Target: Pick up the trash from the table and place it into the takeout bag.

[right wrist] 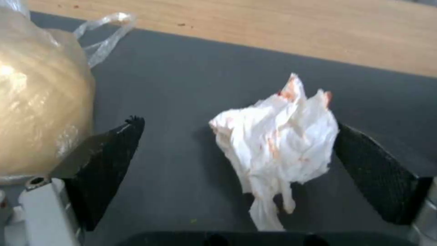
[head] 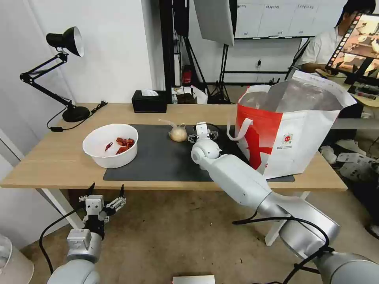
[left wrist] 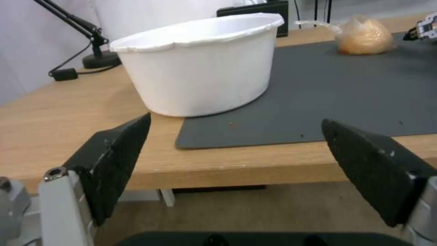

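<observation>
right claw down on mat, jaws wide around crumpled tissue, reddish-stained, maybe touching one pad; left claw open, idle below table edge

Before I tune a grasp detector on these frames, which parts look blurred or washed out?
Right wrist view: the knotted bag close to the lens is soft, the tissue between the open right hand fingers clearer. Left wrist view: the bowl rim is slightly washed out. Head view: the takeout bag foil lining glares.
</observation>
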You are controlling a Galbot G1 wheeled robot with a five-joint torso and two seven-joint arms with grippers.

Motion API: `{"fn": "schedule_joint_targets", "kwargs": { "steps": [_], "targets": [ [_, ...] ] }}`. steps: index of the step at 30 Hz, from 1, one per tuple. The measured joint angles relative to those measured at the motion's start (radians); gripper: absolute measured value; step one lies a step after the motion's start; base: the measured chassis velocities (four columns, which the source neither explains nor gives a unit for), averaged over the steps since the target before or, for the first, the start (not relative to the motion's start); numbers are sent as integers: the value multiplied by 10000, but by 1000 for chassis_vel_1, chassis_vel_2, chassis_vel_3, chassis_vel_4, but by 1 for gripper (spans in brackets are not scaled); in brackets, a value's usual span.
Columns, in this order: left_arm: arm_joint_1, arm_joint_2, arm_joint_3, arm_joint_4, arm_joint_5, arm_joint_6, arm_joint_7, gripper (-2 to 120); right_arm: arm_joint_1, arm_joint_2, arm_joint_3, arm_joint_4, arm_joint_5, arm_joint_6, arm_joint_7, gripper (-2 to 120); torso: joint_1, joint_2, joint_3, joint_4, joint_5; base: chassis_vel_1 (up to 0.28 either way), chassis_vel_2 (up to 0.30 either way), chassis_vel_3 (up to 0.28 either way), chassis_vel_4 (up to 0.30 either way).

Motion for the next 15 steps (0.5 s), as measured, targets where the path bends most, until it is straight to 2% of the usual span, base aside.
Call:
{"fn": "schedule_joint_targets", "kwargs": {
  "steps": [7, 8, 10, 12, 14, 15],
  "targets": [
    [19, -3, 0, 0, 0, -29, -1, 100, -140, 46, 213, -70, 105, 87, -32, 96, 0, 0, 0, 0, 0, 0, 0, 0, 0],
    [25, -3, 0, -2, 1, -32, -2, 100, -167, 42, 237, -56, 157, 96, -20, 92, 0, 0, 0, 0, 1, 0, 0, 0, 0],
    [26, -3, 1, -2, 2, -34, -3, 100, -174, 40, 244, -49, 174, 99, -14, 90, 0, 0, -1, 0, 1, 0, 0, 0, 0],
    [35, 4, 4, -7, 5, -55, -6, 100, -239, 25, 289, -8, 258, 125, 42, 77, -1, 2, -1, 2, 1, 0, 0, 0, 0],
    [37, 9, 6, -14, 5, -63, -7, 100, -274, 13, 311, 14, 296, 143, 75, 73, -2, 2, -2, 3, 1, 0, 0, 0, 0],
    [41, 13, 8, -20, 5, -70, -9, 100, -314, 1, 337, 39, 328, 167, 96, 67, -2, 3, -2, 4, 1, 0, 0, 0, 0]
  ]
}}
